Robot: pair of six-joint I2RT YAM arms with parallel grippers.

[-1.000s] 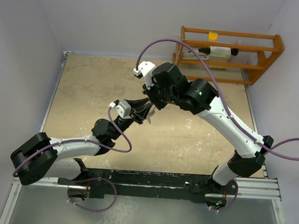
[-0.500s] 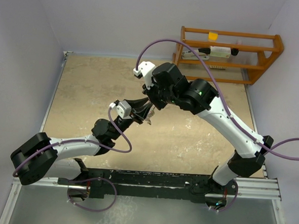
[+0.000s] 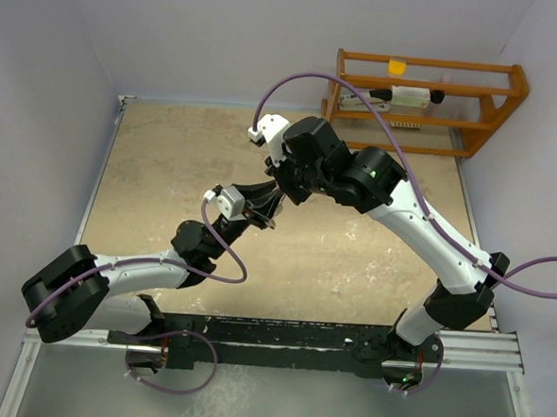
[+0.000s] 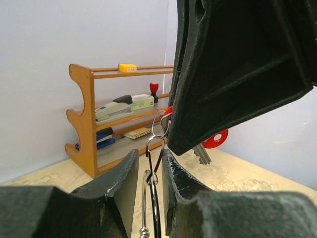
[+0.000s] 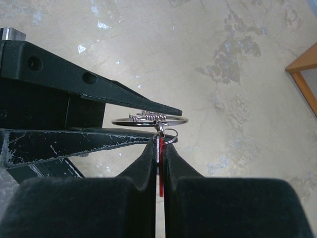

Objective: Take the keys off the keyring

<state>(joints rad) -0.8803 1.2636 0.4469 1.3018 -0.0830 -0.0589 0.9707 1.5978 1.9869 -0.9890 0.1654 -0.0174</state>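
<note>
Keyring (image 5: 148,119) up in the air above the middle of the counter (image 3: 168,164), caught between the two arms where their tips meet. Sits in the narrow slot of the left gripper (image 4: 150,166), still part open and clearly wider than the wire, one finger on each side of it. Appears edge-on from the left wrist, standing between the two black fingers (image 4: 114,183), and as a thin flat loop from the right wrist. Links through a small ring (image 5: 168,135) to the red key (image 4: 216,140).

Right gripper (image 5: 159,145) shut tight on the red key, with only a thin red strip showing in the slit between its fingers. Comes in from the far right, tips angled down toward the near left, touching or nearly touching the left gripper's tips. Fills the upper right of the left wrist view as a big black block, with the round red tag and a short metal blade sticking out below it.

Left arm stretched from the near left corner toward the middle, gripper pointing far and right.

At the far right edge of the counter, against the wall, a wooden rack (image 3: 428,90) with a stapler (image 4: 124,105) lying on its middle shelf.
</note>
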